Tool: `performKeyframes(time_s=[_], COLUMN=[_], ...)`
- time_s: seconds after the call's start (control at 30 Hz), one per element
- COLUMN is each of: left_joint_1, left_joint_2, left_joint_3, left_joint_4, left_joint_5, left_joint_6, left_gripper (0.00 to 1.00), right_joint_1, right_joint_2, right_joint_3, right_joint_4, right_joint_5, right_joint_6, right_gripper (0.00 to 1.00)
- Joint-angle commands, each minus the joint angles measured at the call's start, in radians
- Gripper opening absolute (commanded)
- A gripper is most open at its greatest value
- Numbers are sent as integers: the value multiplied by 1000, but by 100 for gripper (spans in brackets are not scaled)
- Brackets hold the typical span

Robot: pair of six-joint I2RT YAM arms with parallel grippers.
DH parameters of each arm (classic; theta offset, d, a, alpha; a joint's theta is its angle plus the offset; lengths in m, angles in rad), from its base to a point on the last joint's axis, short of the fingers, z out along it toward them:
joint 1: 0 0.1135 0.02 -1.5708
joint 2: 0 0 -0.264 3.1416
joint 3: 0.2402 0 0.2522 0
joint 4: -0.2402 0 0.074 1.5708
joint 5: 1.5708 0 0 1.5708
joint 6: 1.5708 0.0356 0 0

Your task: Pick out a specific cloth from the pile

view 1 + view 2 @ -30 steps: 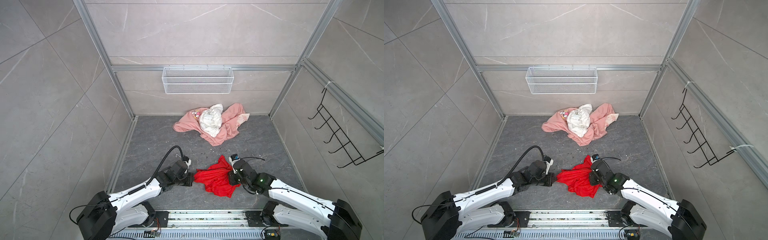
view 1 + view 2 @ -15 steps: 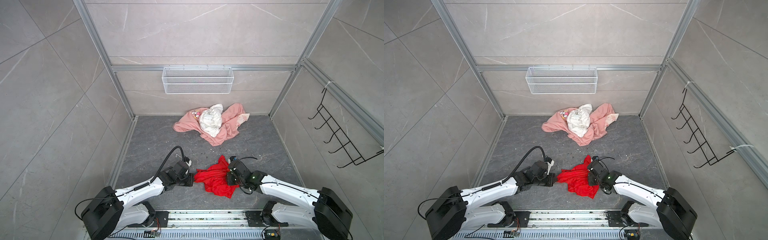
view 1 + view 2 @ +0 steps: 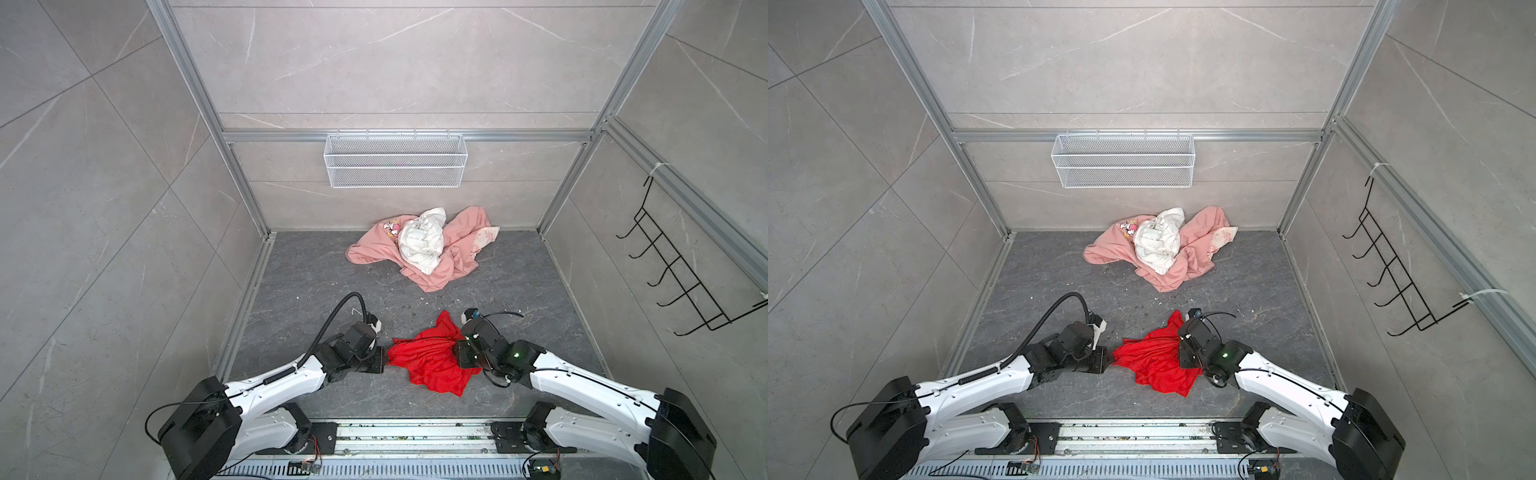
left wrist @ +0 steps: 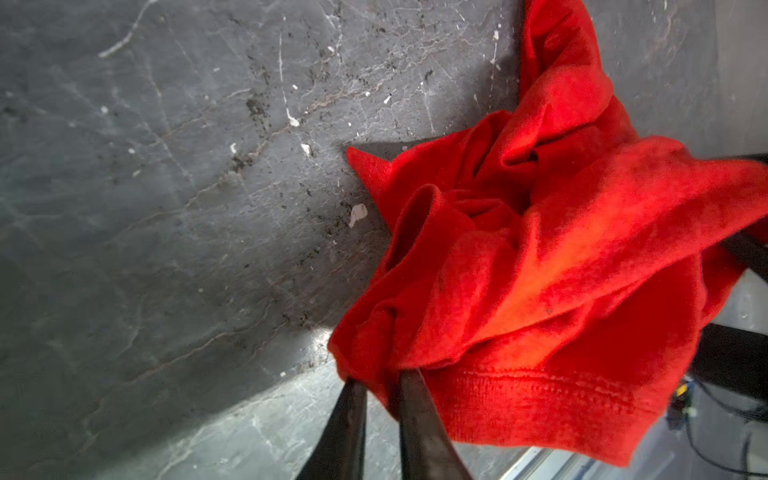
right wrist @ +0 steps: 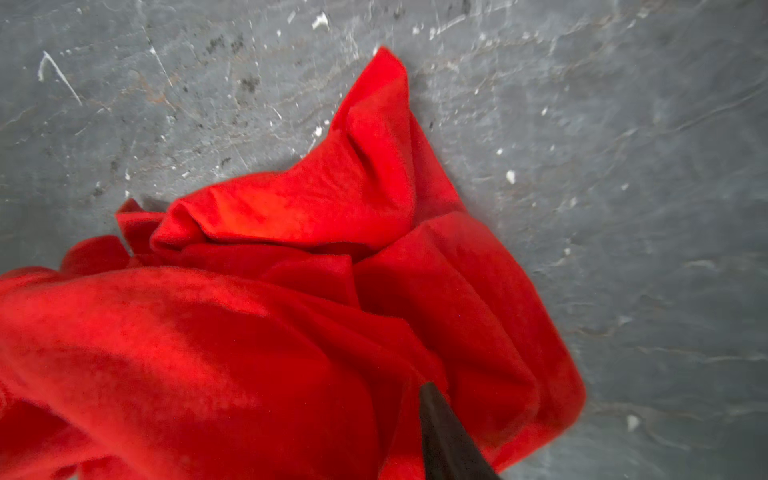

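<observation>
A bright red cloth point(image 3: 432, 365) lies crumpled on the near part of the dark grey tabletop point(image 3: 316, 274). It is well apart from the pile point(image 3: 453, 253) of pink and white garments by the far wall. The left arm point(image 3: 291, 376) reaches to the cloth's left edge and the right arm point(image 3: 582, 380) to its right edge, both low over the surface.

Compared with a second ago, the cloth has kept its place and its spread, and both arms have barely shifted where they meet it. The separating looks done. The cloth is already picked out of the pile, so this moment reads as letting go, with probably only freeing it and drawing back left.

In the left wrist view, the left jaws stand a little apart with a bunched bit of the cloth between their tips. Whether they still press on it is unclear. In the right wrist view, only one dark finger point(image 5: 446, 436) shows and its partner is buried under red folds. It cannot be told whether the right jaws are spread or pinching. In both top views, the black wrists hide the jaws. The frame cuts off the cloth in the right wrist view.
</observation>
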Motion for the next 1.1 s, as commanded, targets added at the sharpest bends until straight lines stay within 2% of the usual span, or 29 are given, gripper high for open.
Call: performKeyframes(time_s=[0.0,0.07,0.17,0.33,0.4,0.47,0.67,0.8,0.93,1.07], left_joint_1=[10,10,11,16,18,21,25,26,27,27], left_joint_2=[-47,-64,-84,-118,-136,-153,-146,-139,-135,-133], left_joint_3=[37,61,103,136,139,138,143,128,113,114], left_joint_4=[-62,-86,-122,-171,-177,-166,-141,-116,-84,-81], left_joint_5=[-35,-41,-55,-92,-102,-111,-108,-103,-91,-87], left_joint_6=[31,42,63,86,86,90,87,83,77,79], left_gripper=[43,52,59,62,65,70,72,71,70,70], right_joint_1=[-1,-1,-1,-2,-2,-5,-169,-225,-274,-288], right_joint_2=[-49,-50,-35,-50,-58,-55,0,12,27,43], right_joint_3=[66,111,175,226,225,175,48,8,-93,-133], right_joint_4=[-100,-151,-222,-267,-234,-128,57,93,218,254], right_joint_5=[50,65,87,95,76,37,-143,-205,-323,-347], right_joint_6=[-24,-59,-98,-85,-64,-35,54,58,107,117], right_gripper=[50,56,67,80,84,90,94,97,97,97])
